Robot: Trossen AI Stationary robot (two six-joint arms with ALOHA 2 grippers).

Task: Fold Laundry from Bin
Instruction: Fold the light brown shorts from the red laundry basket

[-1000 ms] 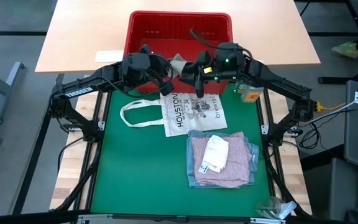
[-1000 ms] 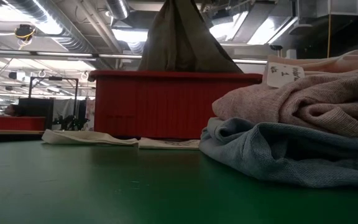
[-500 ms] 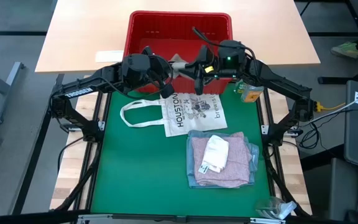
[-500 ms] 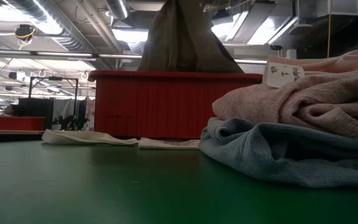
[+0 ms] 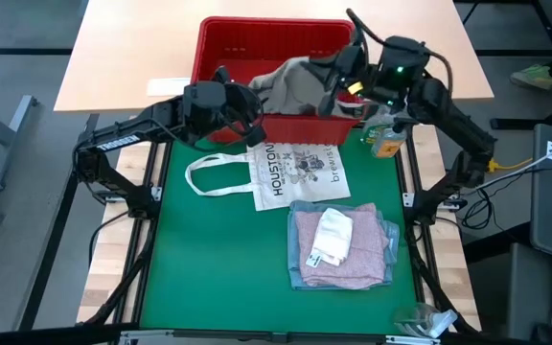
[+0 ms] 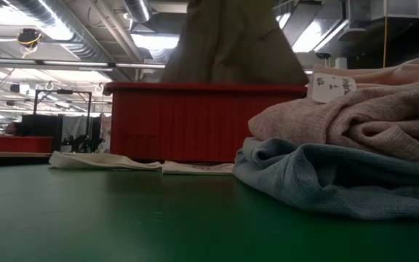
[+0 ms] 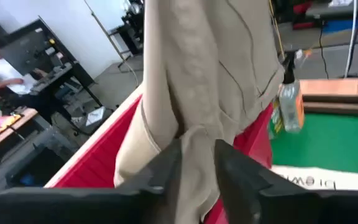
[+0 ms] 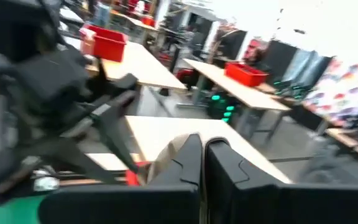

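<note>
While the khaki garment is pinched by the right gripper over the bin, the left gripper (part-open) is kept beside it.

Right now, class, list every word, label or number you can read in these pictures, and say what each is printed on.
"HOUSTON": on the white tote bag lying flat on the green mat.
A smaller word beside it on the bag: too small to read for sure.
White tag on the pink folded garment: handwritten marks, unreadable.
Lettering on the left arm: too small to read.
</note>
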